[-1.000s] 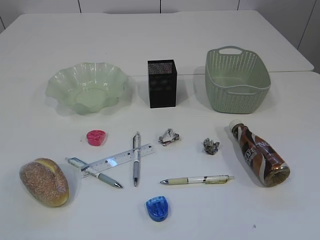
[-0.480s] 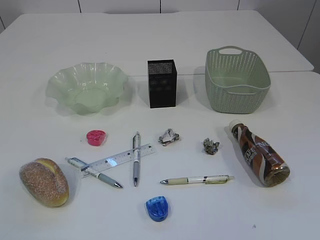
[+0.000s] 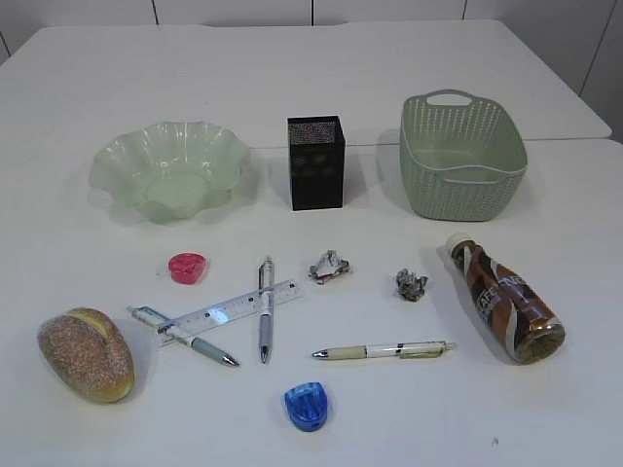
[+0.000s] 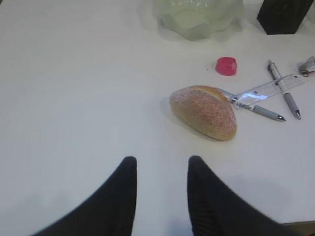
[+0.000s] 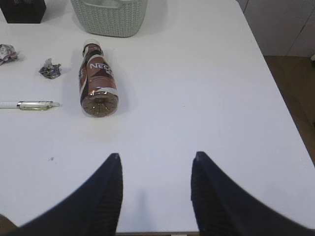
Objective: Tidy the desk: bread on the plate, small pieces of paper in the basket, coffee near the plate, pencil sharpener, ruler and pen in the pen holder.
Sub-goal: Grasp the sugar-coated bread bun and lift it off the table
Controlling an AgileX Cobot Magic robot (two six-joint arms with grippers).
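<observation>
The left gripper (image 4: 160, 196) hovers above bare desk (image 4: 74, 98) with its two dark fingers (image 4: 120, 196) apart and nothing between them. Just ahead of it lies the bread (image 4: 204, 111), on its side and unheld, the likely first pick. Beyond that, two pens rest across the clear ruler (image 3: 229, 312), with a pink sharpener (image 3: 187, 267) near the empty wavy plate (image 3: 122, 161).

The right gripper (image 5: 155, 196) also hangs open and empty over the desk. Ahead of it the Nescafe coffee bottle (image 5: 98, 81) lies on its side, cap toward the woven basket (image 5: 109, 22). Two paper balls (image 3: 410, 284) and a third pen (image 3: 384, 349) lie mid-desk, a blue sharpener (image 3: 306, 405) nearer the front edge, the black mesh pen holder (image 3: 315, 163) standing behind. Nothing is sorted yet.
</observation>
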